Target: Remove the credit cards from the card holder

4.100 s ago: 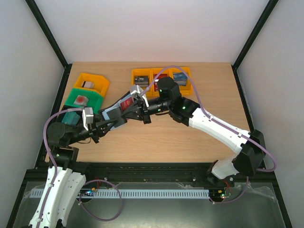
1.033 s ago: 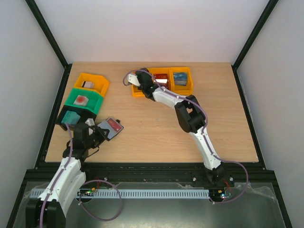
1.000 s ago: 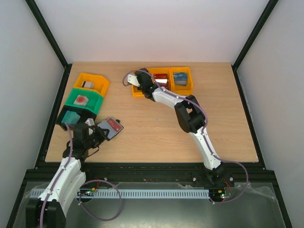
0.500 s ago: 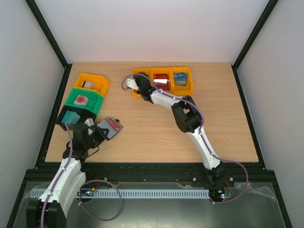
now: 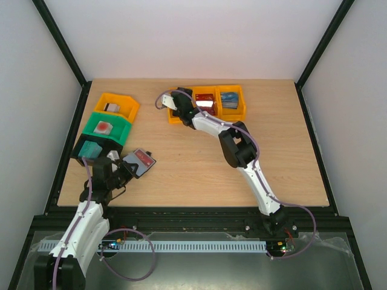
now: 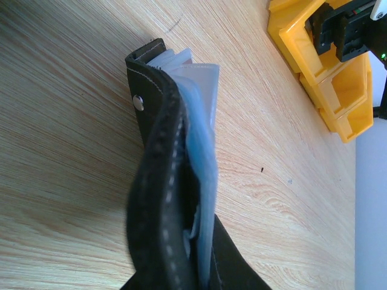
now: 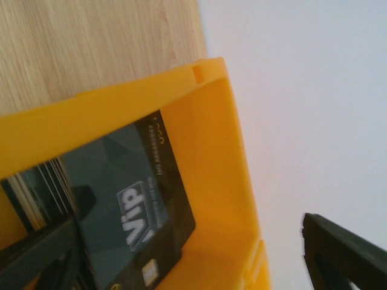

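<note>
The black card holder (image 5: 140,161) is lifted at the near left with my left gripper (image 5: 125,168) shut on it. A reddish credit card (image 5: 144,158) shows on its open face. In the left wrist view the card holder (image 6: 158,199) is edge-on, its grey-blue pockets (image 6: 199,139) fanned out, and my left gripper (image 6: 196,269) clamps its lower end. My right gripper (image 5: 176,103) hovers over the leftmost orange bin (image 5: 175,118) at the back. In the right wrist view my right gripper (image 7: 187,241) is open, and a dark "VIP" credit card (image 7: 121,202) lies free in that bin (image 7: 211,145).
Two more orange bins (image 5: 240,112) beside it hold a red card (image 5: 204,99) and a bluish card (image 5: 228,98). At the left stand an orange bin (image 5: 128,104), a green bin (image 5: 116,132) and a dark bin (image 5: 81,154) with contents. The right arm (image 5: 245,151) stretches across the table's middle.
My right gripper has opened over the leftmost orange bin and the dark card now lies loose in it. The left arm and the card holder have moved down to the near left.
</note>
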Tool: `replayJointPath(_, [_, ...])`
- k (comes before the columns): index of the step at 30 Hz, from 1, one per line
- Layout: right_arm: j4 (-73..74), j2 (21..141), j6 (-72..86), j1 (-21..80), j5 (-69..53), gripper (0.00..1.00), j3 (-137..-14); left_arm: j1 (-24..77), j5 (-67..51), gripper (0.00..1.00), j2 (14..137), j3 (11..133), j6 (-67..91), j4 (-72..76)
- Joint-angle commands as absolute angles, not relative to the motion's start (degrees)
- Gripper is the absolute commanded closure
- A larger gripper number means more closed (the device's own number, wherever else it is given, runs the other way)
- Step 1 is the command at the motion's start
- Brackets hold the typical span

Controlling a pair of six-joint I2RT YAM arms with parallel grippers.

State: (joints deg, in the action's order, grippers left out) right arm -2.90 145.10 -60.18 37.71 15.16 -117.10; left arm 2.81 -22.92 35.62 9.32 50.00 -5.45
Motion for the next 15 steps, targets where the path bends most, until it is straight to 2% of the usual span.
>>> replayJointPath(1, [-1.23,143.35,-59.77,37.45,17.24,0.01,-118.86,2.46,-23.81,0.98,34.92,8.61,50.4,-3.61])
replayJointPath(10, [0.71,137.72,-57.47,36.87,16.72,0.02,-118.57,2.29,-24.02,0.98,34.19,8.5,50.52,-3.39])
replayJointPath(15, [8.67,131.18,-50.85,36.31,4.0,0.01,-117.93,2.13,-24.33,0.98,33.94,8.26,50.71,-2.98])
